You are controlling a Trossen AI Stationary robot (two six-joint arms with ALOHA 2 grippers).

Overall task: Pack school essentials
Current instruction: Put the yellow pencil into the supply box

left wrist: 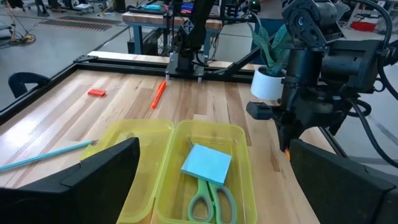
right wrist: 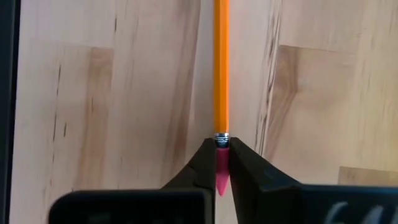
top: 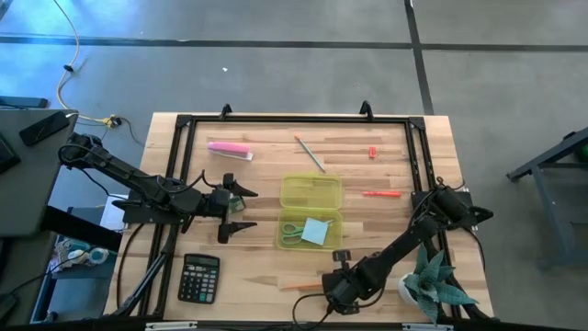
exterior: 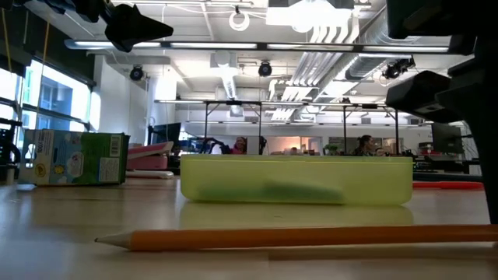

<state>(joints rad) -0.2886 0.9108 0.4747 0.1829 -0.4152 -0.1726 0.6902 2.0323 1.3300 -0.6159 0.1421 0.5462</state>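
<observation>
An orange pencil [top: 299,286] lies flat on the wooden table near its front edge, tip toward the left. My right gripper [top: 335,287] is shut on its right end. The open yellow-green case [top: 310,193] sits mid-table. Its near half holds green-handled scissors [left wrist: 211,199] and a light-blue note pad [left wrist: 207,163]. My left gripper [top: 243,209] hovers open left of the case, touching nothing. A thin greenish pencil [top: 310,154], a small red piece [top: 373,152] and an orange-red stick [top: 381,193] lie on the far part of the table. My right gripper pinches the pencil's pink eraser end [right wrist: 219,169] between its two fingertips [right wrist: 249,171], just behind the metal band. The fingers come from above, pointing steeply down. The pencil [right wrist: 221,62] lies flat on the table, stretching away from the fingers.
A calculator [top: 198,278] lies at the near left and a pink object [top: 230,150] at the far left. A potted plant [top: 432,285] stands at the near right corner. A green box [exterior: 74,158] shows at the left in the low view. A black frame [top: 294,119] borders the table.
</observation>
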